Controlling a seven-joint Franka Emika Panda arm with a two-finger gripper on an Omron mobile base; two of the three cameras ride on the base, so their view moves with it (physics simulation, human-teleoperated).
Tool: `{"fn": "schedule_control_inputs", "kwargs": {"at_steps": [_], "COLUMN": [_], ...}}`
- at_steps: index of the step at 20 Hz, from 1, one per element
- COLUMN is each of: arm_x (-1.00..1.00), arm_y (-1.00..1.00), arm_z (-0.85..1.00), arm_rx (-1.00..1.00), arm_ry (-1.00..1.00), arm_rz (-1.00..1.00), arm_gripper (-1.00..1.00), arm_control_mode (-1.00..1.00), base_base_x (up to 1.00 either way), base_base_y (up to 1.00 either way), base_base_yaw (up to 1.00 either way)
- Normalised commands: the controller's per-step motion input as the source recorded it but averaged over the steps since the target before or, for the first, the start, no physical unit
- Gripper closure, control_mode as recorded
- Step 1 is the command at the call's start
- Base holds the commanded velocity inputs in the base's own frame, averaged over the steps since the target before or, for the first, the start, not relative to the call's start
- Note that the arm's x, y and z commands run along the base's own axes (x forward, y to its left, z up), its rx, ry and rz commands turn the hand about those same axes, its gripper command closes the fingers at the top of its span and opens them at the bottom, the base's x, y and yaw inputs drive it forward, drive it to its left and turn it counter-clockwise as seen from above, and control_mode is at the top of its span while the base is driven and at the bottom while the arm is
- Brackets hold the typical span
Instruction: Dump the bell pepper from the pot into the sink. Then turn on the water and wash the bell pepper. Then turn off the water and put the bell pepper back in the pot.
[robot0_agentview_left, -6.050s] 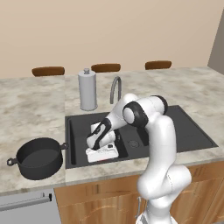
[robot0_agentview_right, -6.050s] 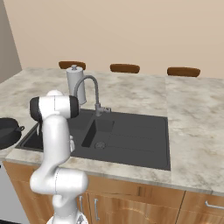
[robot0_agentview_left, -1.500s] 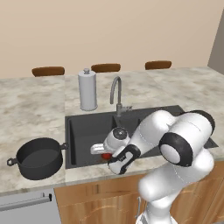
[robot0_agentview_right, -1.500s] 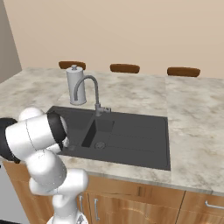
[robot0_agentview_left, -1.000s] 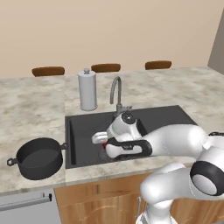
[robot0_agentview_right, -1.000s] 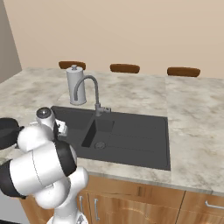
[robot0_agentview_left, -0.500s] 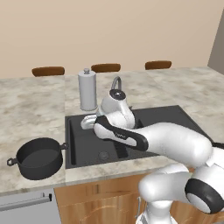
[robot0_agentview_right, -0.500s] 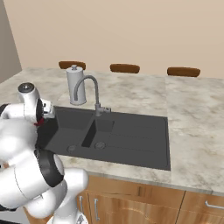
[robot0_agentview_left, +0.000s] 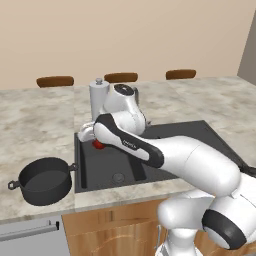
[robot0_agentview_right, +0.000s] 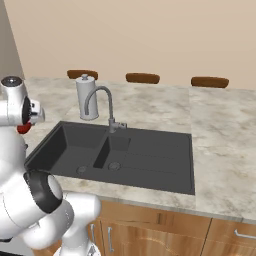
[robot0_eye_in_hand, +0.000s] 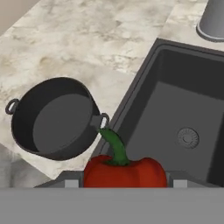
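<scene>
Two basins make up the black sink (robot0_agentview_left: 150, 155), which is set into the marbled table (robot0_agentview_left: 35, 115), the larger bowl on the left and the smaller on the right, each with a round drain. Behind the sink stand a grey gooseneck faucet (robot0_agentview_right: 100, 102), from which no stream falls, and, just to its left, a tall silver canister (robot0_agentview_right: 86, 97). Three brown chair backs (robot0_agentview_left: 121, 77) line the far edge of the table. On the table to the left of the sink rests the pot (robot0_agentview_left: 44, 181), dark grey, wide and shallow, upright, with a small loop handle at each side; its interior holds nothing, and in the hand view its nearer handle lies close to the sink's left rim. The white arm reaches across the front of the sink so that the end effector (robot0_agentview_left: 95, 141) hangs above the left edge of the larger bowl, close beside the pot but apart from it. The end effector is closed around the bell pepper (robot0_eye_in_hand: 125, 170), its jaws held fairly wide by the fruit's body. The bell pepper, bright red with a curved green stem, is thus lifted clear of the basin floor, between the sink and the pot.
</scene>
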Motion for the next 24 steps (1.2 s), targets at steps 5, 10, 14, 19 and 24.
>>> {"fn": "schedule_control_inputs", "kwargs": {"at_steps": [5, 10, 14, 19, 24], "arm_x": [-0.47, -0.23, 0.00, 0.00, 0.02], "arm_y": [0.44, 0.37, 0.43, 0.30, 0.23], "arm_z": [0.20, 0.03, -0.10, -0.19, -0.25], "arm_rx": [0.00, 0.00, -0.10, -0.09, -0.04], "arm_ry": [0.02, 0.01, 0.00, 0.00, 0.00], "arm_rz": [0.17, 0.11, 0.01, 0.00, 0.00], "arm_gripper": [1.00, 1.00, 1.00, 1.00, 1.00], "arm_control_mode": [-1.00, -1.00, -1.00, -1.00, -1.00], "base_base_x": [0.00, 0.00, 0.00, 0.00, 0.00], "base_base_y": [0.00, 0.00, 0.00, 0.00, 0.00], "base_base_yaw": [0.00, 0.00, 0.00, 0.00, 0.00]}}
